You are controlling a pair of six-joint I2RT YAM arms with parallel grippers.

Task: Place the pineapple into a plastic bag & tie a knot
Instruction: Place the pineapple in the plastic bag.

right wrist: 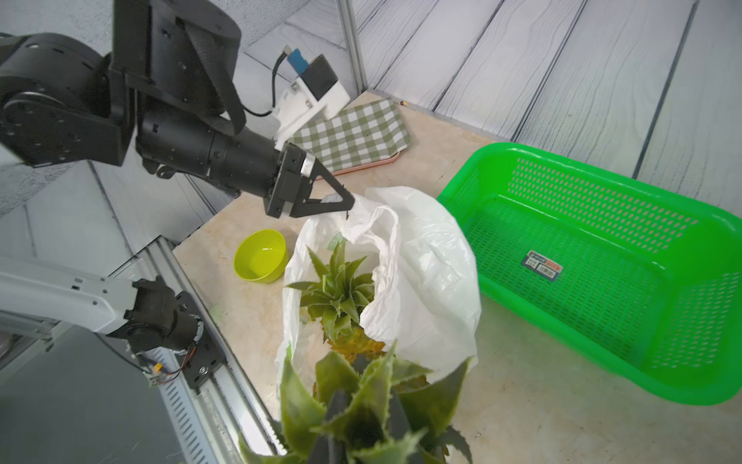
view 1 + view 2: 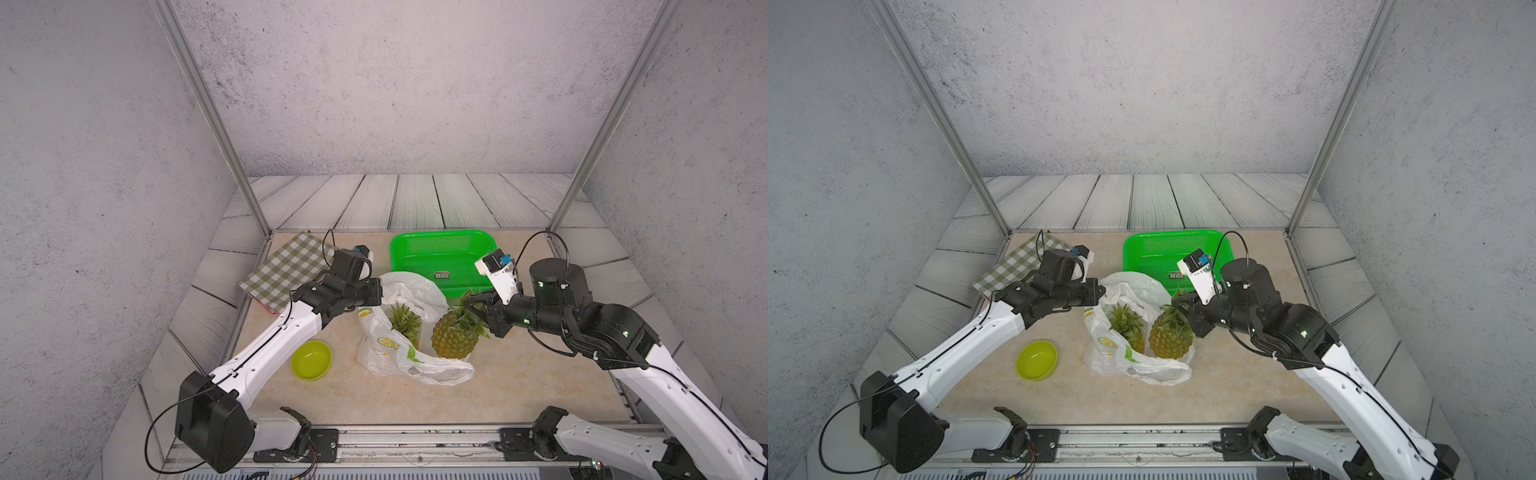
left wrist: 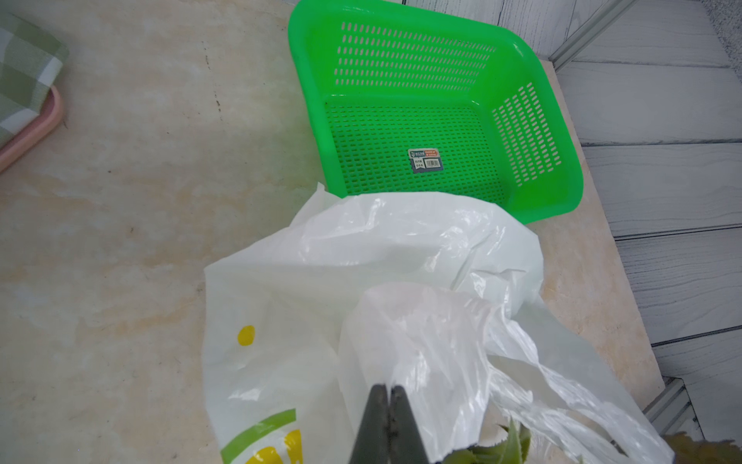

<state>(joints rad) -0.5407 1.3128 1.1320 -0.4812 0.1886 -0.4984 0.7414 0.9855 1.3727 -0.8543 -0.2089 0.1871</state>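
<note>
Left end effector (image 1: 348, 202): jaws pressed together, pinching the upper rim of the plastic bag (image 2: 395, 353) and holding that edge up off the desk (image 2: 519, 386).
Right end effector (image 2: 471, 304): fingers closed partway around the leafy crown of the outer pineapple (image 2: 453, 338).
Plastic bag: sat mid-desk, crumpled, its mouth gaping upward; the lemon print faced the front edge.
Bagged pineapple (image 2: 405, 322): stood inside the bag, with the crown showing through the opening in both top views.
Outer pineapple: hung by its crown from the right gripper, in the air over the right side of the bag's mouth, its body not covered by film.
Green basket (image 2: 442, 233): behind the bag, touching or nearly touching it.
Yellow-green bowl (image 2: 311, 359): near the bag, on the left arm's side.
Checked cloth (image 2: 286, 266): far left corner, over a pink tray (image 3: 28, 136).
</note>
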